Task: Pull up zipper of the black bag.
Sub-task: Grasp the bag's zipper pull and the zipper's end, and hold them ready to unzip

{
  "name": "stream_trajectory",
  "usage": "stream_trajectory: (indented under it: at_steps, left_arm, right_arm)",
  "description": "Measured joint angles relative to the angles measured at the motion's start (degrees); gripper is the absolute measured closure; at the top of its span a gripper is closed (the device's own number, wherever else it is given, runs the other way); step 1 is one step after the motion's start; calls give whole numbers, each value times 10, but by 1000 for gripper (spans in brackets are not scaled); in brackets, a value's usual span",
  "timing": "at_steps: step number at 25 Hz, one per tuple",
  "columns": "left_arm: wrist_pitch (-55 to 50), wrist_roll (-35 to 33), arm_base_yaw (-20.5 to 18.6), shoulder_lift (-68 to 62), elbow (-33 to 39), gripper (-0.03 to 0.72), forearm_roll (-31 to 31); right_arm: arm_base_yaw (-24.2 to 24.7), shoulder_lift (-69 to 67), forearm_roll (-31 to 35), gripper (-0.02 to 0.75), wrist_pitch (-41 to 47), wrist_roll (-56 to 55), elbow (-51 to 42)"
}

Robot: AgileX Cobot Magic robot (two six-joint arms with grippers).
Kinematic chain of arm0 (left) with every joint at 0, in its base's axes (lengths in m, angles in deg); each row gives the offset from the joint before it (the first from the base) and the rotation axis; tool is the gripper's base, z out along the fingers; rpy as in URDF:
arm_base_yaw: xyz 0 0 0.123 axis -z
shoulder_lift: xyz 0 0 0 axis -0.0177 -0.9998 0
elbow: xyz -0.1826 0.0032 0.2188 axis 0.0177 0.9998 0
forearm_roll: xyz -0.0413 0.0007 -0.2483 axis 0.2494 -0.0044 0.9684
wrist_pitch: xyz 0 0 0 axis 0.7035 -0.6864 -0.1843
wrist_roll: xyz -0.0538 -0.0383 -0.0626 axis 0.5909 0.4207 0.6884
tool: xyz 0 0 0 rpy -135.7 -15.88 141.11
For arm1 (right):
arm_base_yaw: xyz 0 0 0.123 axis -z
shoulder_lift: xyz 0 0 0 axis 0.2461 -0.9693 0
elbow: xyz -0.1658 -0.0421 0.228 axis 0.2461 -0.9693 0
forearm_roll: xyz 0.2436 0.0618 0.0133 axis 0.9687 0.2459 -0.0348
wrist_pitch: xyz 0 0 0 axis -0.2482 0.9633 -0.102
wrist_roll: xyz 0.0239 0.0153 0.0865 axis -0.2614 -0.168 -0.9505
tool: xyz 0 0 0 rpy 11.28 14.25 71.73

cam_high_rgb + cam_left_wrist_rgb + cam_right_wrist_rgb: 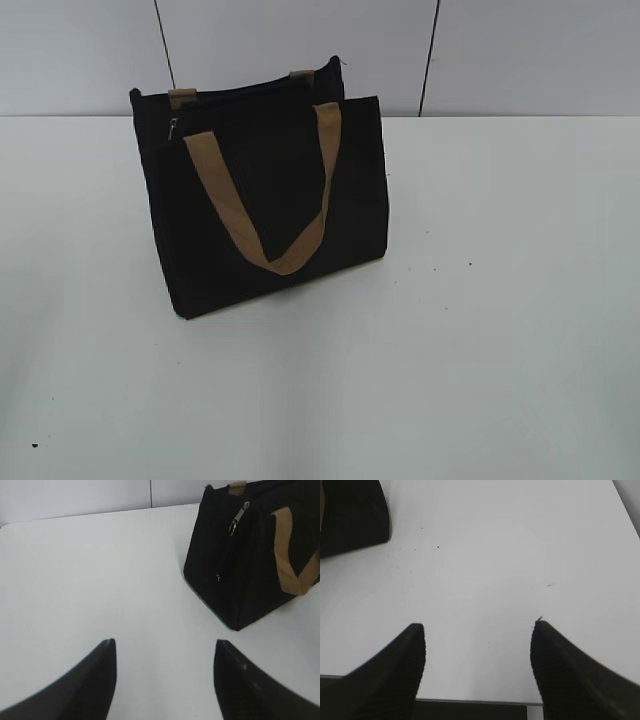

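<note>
The black bag (265,205) stands upright on the white table (480,330), left of centre, with a tan handle (265,200) hanging down its front. The small silver zipper (173,128) hangs at the bag's top left end. In the left wrist view the bag (240,570) is at the upper right, and the zipper (240,516) dangles on its end face. My left gripper (164,647) is open and empty above bare table, well short of the bag. My right gripper (478,630) is open and empty near the table's front edge; a bag corner (352,515) shows at its upper left. Neither gripper shows in the exterior view.
A pale panelled wall (500,50) stands behind the table. The table's front edge (480,700) lies just under the right gripper. A few dark specks (438,546) dot the tabletop.
</note>
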Motion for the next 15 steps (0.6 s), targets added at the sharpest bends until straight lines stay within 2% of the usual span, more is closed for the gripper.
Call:
stream_trajectory:
  at_steps: [3, 5, 7, 9, 12, 15]
  left_arm:
    - [106, -41, 0, -105, -1, 212, 27]
    - [162, -82, 0, -181, -1, 212, 79]
    - [201, -171, 0, -258, -2, 212, 181]
    - [213, -294, 0, -318, -11, 212, 279]
    - [183, -478, -4, -396, -34, 212, 400]
    - [124, -661, -26, -477, -53, 212, 521]
  right_arm:
    - [0, 0, 0, 233, 0, 0, 0]
    - [0, 0, 0, 233, 0, 0, 0]
    - [0, 0, 2, 233, 0, 0, 0]
    - [0, 0, 11, 233, 0, 0, 0]
    - [0, 0, 26, 233, 0, 0, 0]
    - [0, 0, 32, 233, 0, 0, 0]
